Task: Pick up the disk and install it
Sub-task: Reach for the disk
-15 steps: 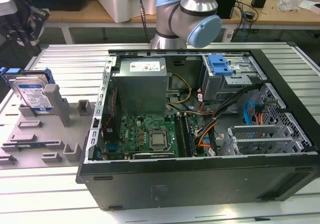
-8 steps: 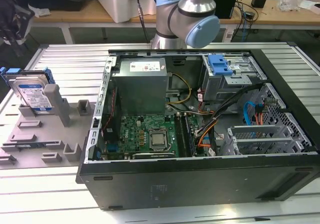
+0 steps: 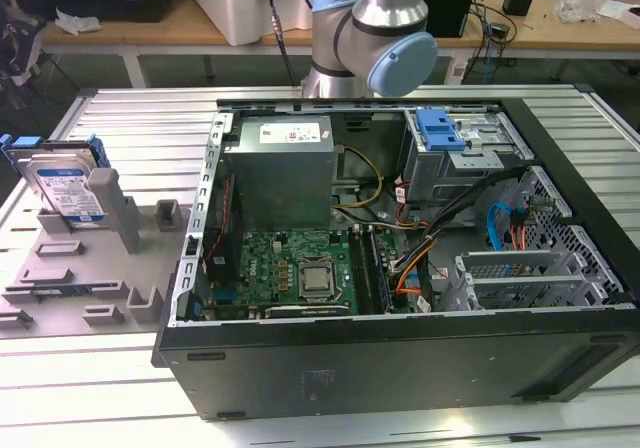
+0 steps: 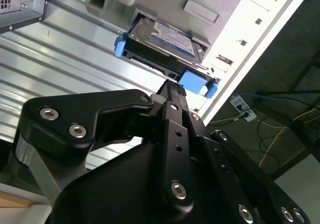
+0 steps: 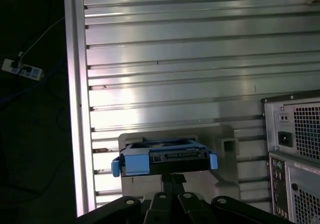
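The disk [image 3: 65,190], silver with a blue-and-white label and a blue carrier frame, stands tilted in a grey holder [image 3: 115,208] on the slatted metal table, at the exterior view's left. Both wrist views show it seated in that holder: in the second wrist view the disk [image 4: 165,39] shows its label, and in the first wrist view the disk [image 5: 172,156] shows its blue front end. My black gripper [image 4: 172,88] [image 5: 172,177] points at the disk's blue end. It is apart from the disk, shut, and holds nothing.
An open computer case [image 3: 400,353] lies on the table to the exterior view's right of the holder. Inside are a grey power-supply box [image 3: 285,173], a motherboard [image 3: 300,273], cables and a drive cage with a light-blue clip [image 3: 440,128]. The arm's joint [image 3: 385,38] rises behind the case.
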Robot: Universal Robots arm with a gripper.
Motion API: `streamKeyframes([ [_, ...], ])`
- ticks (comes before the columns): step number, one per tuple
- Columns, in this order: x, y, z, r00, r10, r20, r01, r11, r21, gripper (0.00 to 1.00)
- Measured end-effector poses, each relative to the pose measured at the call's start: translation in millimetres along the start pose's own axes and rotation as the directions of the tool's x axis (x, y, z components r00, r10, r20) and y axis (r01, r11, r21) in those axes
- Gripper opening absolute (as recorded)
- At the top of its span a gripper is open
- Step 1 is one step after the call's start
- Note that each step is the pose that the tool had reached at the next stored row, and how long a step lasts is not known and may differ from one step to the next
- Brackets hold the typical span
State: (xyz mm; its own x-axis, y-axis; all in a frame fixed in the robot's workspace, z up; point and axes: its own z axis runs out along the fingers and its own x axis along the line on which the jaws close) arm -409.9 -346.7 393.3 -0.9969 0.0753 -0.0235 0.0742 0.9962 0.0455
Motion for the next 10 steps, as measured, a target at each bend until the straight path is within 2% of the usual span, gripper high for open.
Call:
streamKeyframes([
  [10, 1.6, 1.1, 0.0, 1.0000, 0.000, 0.0000, 0.000, 1.0000, 0.0000, 0.11],
])
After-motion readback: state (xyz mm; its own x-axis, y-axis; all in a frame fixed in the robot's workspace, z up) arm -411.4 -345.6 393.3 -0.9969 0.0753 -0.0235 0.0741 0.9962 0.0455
